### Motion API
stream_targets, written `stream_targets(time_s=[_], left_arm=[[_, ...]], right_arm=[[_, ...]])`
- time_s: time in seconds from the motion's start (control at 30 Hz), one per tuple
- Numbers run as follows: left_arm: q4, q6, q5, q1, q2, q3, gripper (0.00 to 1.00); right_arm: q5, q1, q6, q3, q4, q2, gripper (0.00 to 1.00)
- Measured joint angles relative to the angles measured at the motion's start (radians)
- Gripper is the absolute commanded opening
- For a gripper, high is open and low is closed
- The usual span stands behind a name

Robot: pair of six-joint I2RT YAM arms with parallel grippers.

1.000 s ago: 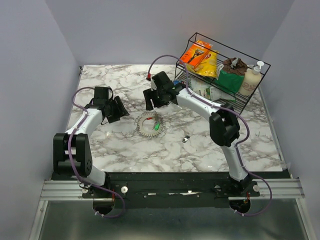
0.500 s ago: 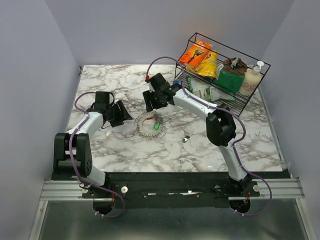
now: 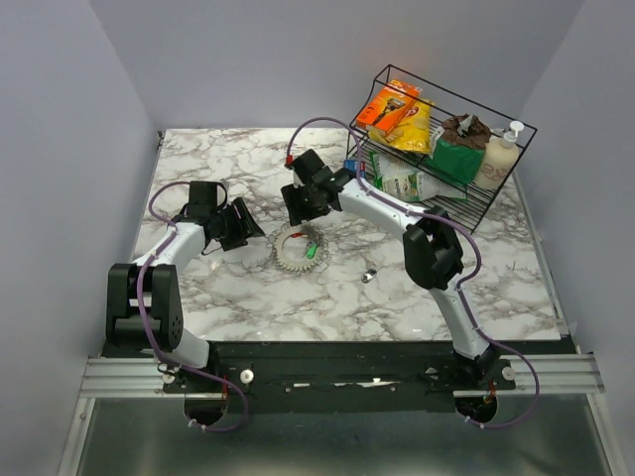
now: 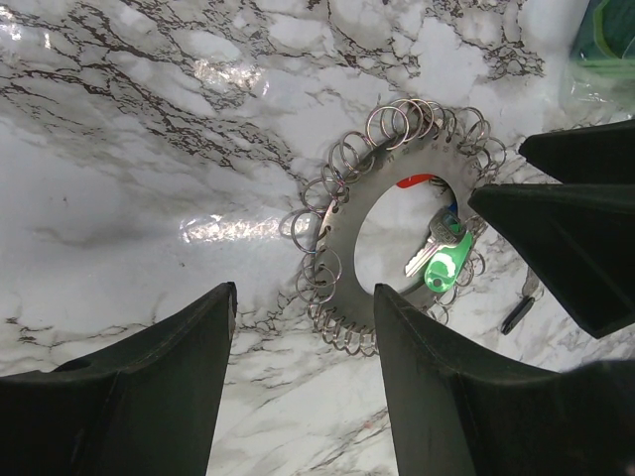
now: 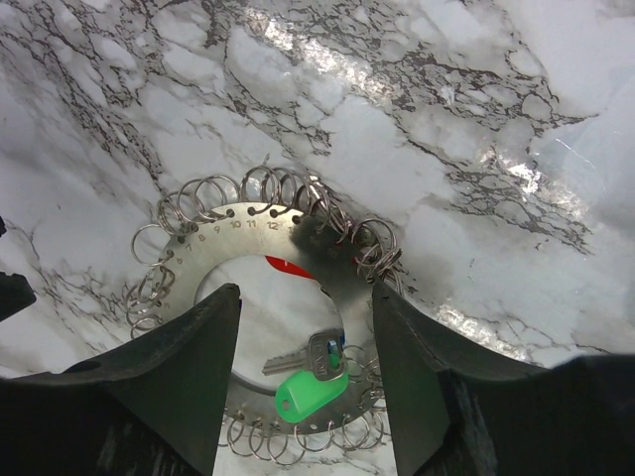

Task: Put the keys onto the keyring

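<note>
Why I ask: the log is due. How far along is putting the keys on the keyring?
Done, it seems: a green key lies inside the keyring, near its edge; whether it is threaded on I cannot tell. In hand: nothing. The right gripper hangs open over the ring, and the left gripper is open beside it. Left: a small loose key lying apart, to the ring's right.
</note>
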Motion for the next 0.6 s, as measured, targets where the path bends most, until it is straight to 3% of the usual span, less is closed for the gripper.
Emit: stream_targets(time_s=[0.6], left_arm=[[0.011, -0.01, 0.014, 0.0, -0.002, -0.011, 0.67]], right_arm=[[0.036, 0.0, 0.004, 0.004, -0.005, 0.001, 0.53]])
